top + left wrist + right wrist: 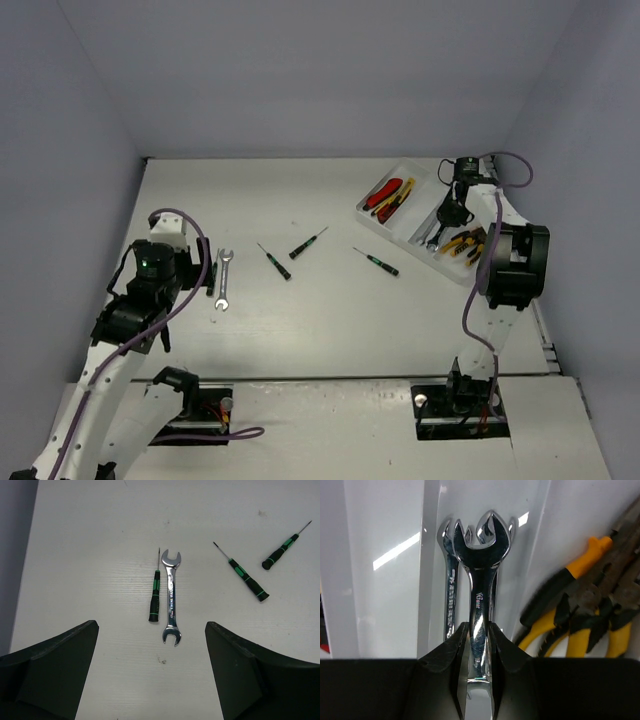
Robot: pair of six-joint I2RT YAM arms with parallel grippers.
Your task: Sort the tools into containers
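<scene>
My left gripper (193,282) is open and empty above the table. In the left wrist view, my left gripper (151,650) stands just short of a silver wrench (171,597) and a black-green screwdriver (155,595) lying side by side. Two more screwdrivers (242,575) (280,554) lie to the right. My right gripper (447,215) is over the white tray (412,172), shut on a silver wrench (480,580). It holds the wrench in a compartment, above another wrench (449,600). Yellow-handled pliers (580,615) fill the compartment to the right.
In the top view the table wrench (222,278) lies near the left arm, with screwdrivers at mid-table (275,262) (305,245) (377,261). Red-black and yellow knives (387,194) lie in the tray's left compartments. Grey walls enclose the table on three sides.
</scene>
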